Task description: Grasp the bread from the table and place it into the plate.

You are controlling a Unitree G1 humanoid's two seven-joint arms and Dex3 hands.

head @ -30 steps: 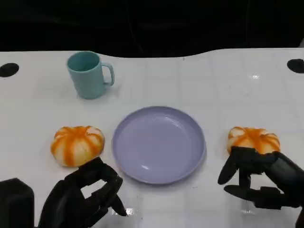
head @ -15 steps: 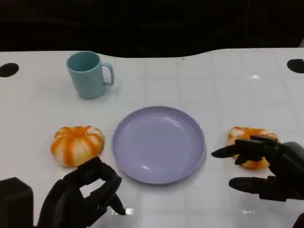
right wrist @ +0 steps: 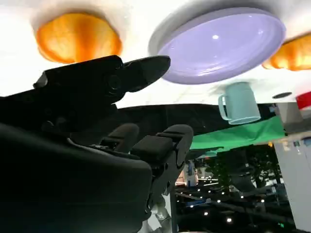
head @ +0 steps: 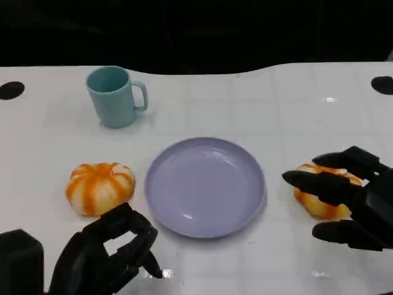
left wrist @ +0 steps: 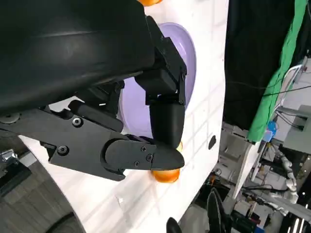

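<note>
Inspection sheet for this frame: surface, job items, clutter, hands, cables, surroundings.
Surface: white table, dark holes near its far corners.
Job's things: lilac plate empty at centre; one bread to its left, another bread to its right.
Clutter: teal mug, upright, behind the plate.
Hands: right hand spread over the right-side bread, holding nothing; left hand curled, holding nothing.
Cables: white cables off the table, left wrist view.
Surroundings: black backdrop, green cloth.

The left black many-fingered hand (head: 107, 255) sits low at the near edge, fingers curled inward and holding nothing. The right black many-fingered hand (head: 347, 196) is spread, fingers (head: 313, 182) extended and apart, with nothing gripped between them.
</note>
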